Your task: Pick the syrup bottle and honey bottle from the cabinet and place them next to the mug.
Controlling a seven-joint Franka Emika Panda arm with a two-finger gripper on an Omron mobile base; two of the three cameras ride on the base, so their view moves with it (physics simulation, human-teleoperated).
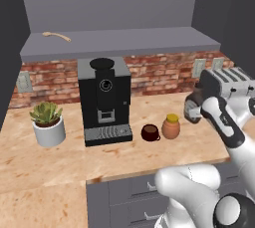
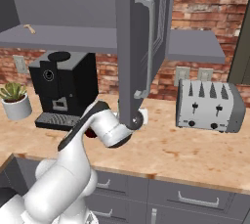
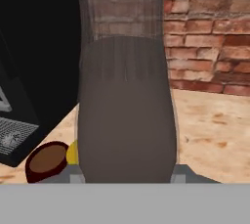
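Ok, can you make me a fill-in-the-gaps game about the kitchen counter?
1. The honey bottle has a ___ lid.
2. The mug stands between the honey bottle and the black ___ machine.
3. The green plant sits in a ___ pot.
4. The gripper holds the syrup bottle, which is dark ___.

Missing words: yellow, coffee, white, brown.

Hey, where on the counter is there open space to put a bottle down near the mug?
Bare counter lies right of the honey bottle, toward the toaster, and along the front edge before the mug. It is crowded left of the mug, where the coffee machine stands close; honey bottle and mug sit nearly touching.
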